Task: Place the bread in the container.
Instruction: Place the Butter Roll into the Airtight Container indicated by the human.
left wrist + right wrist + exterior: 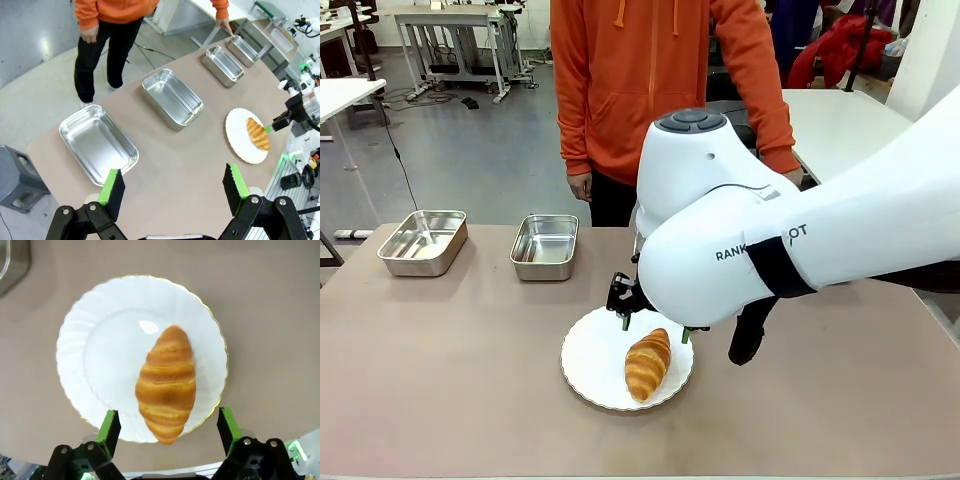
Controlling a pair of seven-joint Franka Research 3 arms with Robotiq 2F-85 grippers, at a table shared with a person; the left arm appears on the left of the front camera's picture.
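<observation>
Near the table's front edge, the bread (648, 363) lies ungrasped on the plate (590, 370) under the wide-open right gripper (655, 329), the left gripper (172, 172) hangs open and empty, and the far-edge pans (544, 246) are empty, so grasping and placing remain.

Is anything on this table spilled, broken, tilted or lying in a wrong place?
Nothing stands out. The croissant lies whole on the white plate, a little off its centre, with no crumbs visible around it. The four steel pans stand upright in a row and look empty.
</observation>
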